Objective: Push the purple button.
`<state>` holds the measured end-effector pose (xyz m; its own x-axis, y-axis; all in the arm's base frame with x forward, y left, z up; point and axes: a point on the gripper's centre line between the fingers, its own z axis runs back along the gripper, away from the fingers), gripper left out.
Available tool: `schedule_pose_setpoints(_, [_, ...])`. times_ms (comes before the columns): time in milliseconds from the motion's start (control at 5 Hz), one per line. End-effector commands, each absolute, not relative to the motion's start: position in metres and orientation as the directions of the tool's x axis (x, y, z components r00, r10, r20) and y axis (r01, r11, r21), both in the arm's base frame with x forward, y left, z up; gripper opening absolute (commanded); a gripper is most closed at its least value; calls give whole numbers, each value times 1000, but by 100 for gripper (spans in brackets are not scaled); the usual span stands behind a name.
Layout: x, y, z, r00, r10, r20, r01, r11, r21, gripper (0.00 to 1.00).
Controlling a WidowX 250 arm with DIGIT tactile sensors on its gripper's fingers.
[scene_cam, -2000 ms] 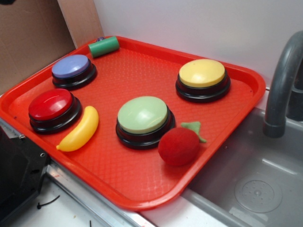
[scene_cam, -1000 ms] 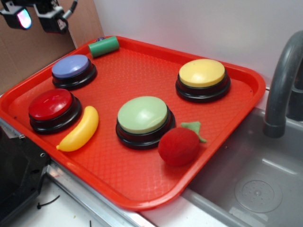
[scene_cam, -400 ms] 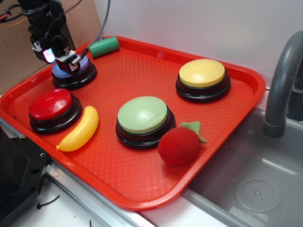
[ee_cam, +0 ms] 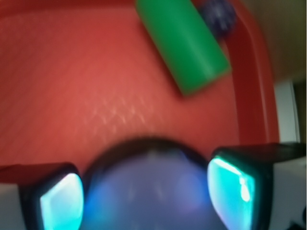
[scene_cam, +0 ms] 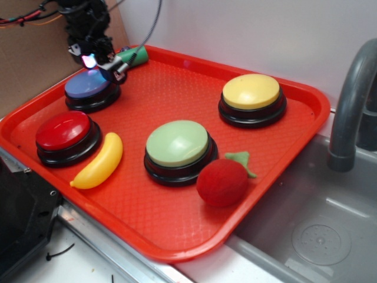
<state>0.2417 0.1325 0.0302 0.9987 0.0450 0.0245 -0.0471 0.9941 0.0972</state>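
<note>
at the bottom of the wrist view the tool (ee_cam: pixel 144 201) hangs with its fingers spread apart either side of the purple button (scene_cam: pixel 86 85), which lies right below it in the upper left of the red tray (scene_cam: pixel 177 236); pressing likely means going straight down. just beyond lies a green cylinder (ee_cam: pixel 182 45).
</note>
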Motion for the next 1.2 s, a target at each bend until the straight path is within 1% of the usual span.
schedule_pose_setpoints(0, [229, 129, 58, 995, 96, 1, -96, 989, 111, 100])
schedule_pose_setpoints(400, [222, 126, 100, 988, 144, 50, -149, 984, 96, 100])
schedule_pose_setpoints(1000, [220, 122, 126, 986, 152, 73, -158, 983, 96, 100])
